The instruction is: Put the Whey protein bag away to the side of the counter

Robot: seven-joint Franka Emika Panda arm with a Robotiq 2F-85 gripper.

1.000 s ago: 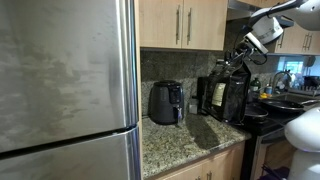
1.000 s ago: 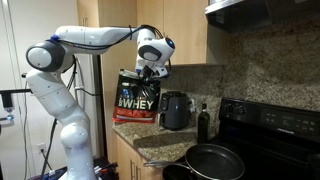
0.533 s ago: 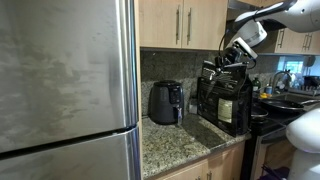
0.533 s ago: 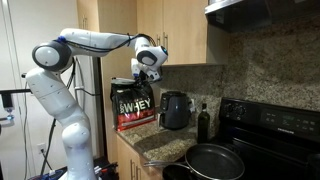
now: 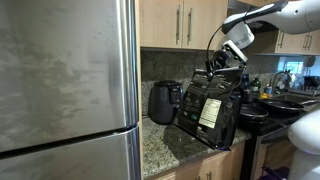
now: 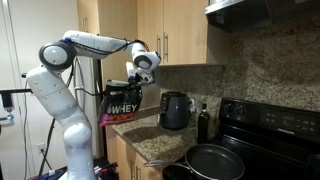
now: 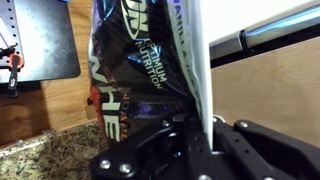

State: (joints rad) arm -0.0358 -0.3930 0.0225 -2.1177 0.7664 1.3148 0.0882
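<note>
The Whey protein bag is a tall black pouch, held tilted above the granite counter. Its white nutrition panel faces one exterior camera. Its red and gold front label faces the other exterior camera. My gripper is shut on the bag's top edge, also seen in an exterior view. In the wrist view the bag hangs from the jaws and the gripper pinches its white top seal. The counter shows below.
A rounded black air fryer stands by the backsplash, also in an exterior view. A dark bottle stands beside it. A black stove carries a frying pan. A steel fridge borders the counter.
The gripper has carried the bag along the counter away from the stove and towards the fridge end, and the bag now tilts more.
</note>
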